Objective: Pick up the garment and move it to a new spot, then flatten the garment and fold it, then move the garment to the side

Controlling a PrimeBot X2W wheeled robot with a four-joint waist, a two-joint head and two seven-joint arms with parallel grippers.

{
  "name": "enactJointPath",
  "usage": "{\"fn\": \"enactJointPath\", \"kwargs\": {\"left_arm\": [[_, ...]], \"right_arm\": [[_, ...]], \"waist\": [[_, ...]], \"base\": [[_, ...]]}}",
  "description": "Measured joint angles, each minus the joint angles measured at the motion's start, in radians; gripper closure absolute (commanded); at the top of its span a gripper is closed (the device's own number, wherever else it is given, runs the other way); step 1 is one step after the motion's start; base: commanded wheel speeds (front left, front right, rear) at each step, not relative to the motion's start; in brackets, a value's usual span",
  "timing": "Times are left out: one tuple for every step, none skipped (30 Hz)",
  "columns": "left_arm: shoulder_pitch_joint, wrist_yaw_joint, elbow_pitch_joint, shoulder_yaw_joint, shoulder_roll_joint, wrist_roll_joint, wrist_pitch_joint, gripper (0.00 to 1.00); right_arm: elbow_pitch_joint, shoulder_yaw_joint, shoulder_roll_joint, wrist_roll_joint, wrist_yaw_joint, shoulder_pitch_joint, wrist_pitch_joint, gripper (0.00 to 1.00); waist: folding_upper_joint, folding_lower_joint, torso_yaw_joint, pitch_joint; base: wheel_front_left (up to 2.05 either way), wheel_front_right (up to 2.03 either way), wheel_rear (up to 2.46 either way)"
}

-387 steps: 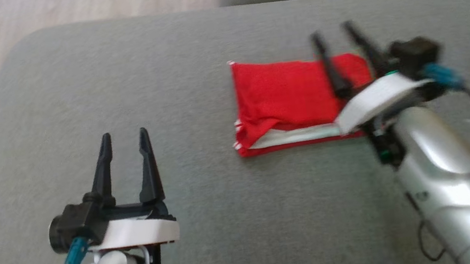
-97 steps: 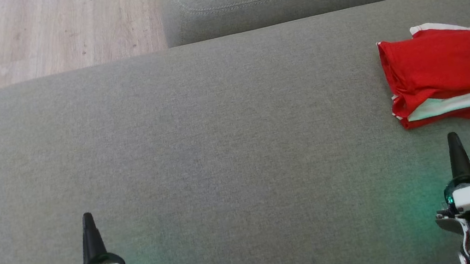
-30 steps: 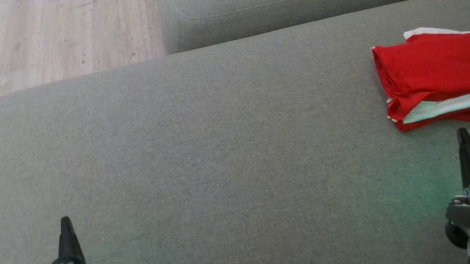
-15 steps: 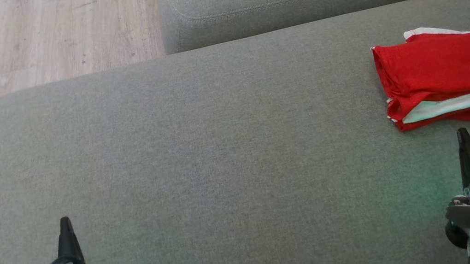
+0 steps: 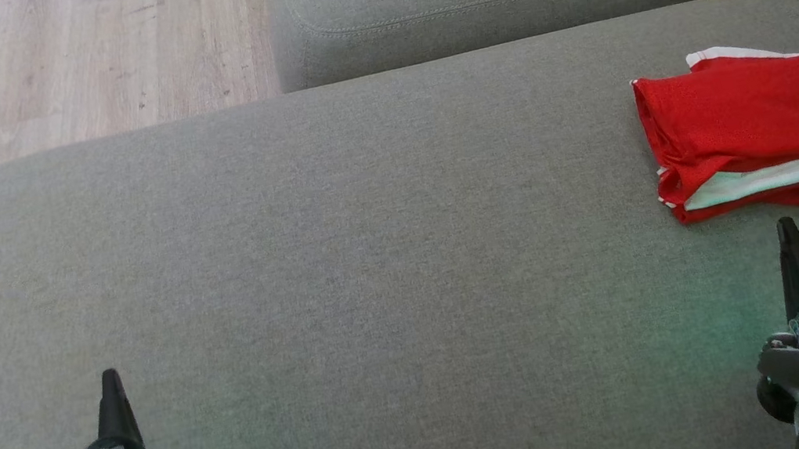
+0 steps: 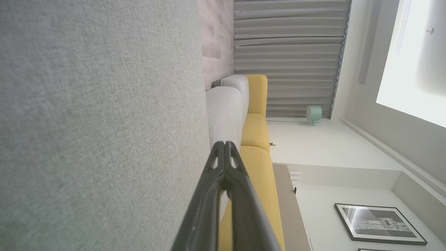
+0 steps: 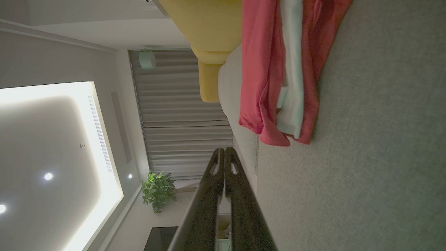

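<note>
Now the garment [image 5: 755, 116], red with white trim and folded into a rough rectangle, lies at the right edge of the seat [image 5: 373, 260], toward its far right corner (a white layer shows along the near side of the fold). The left gripper [image 5: 111, 382] is by the seat's near edge, toward the left corner, closed all the way and holding nothing. The right gripper [image 5: 787, 230] is by the near right corner, just short of the garment and apart from it, likewise closed tight and empty.
</note>
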Motion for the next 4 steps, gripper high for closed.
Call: {"fn": "enactJointPath", "kwargs": {"left_arm": [[0.000,0.000,0.000,0.000,0.000,0.000,0.000,1.00],[0.000,0.000,0.000,0.000,0.000,0.000,0.000,1.00],[0.000,0.000,0.000,0.000,0.000,0.000,0.000,1.00],[0.000,0.000,0.000,0.001,0.000,0.000,0.000,1.00]], "right_arm": [[0.000,0.000,0.000,0.000,0.000,0.000,0.000,1.00],[0.000,0.000,0.000,0.000,0.000,0.000,0.000,1.00],[0.000,0.000,0.000,0.000,0.000,0.000,0.000,1.00],[0.000,0.000,0.000,0.000,0.000,0.000,0.000,1.00]], "waist": [[0.0000,0.0000,0.000,0.000],[0.0000,0.0000,0.000,0.000],[0.0000,0.0000,0.000,0.000],[0.0000,0.0000,0.000,0.000]], "base": [[0.00,0.00,0.00],[0.00,0.00,0.00],[0.00,0.00,0.00],[0.00,0.00,0.00]]}}
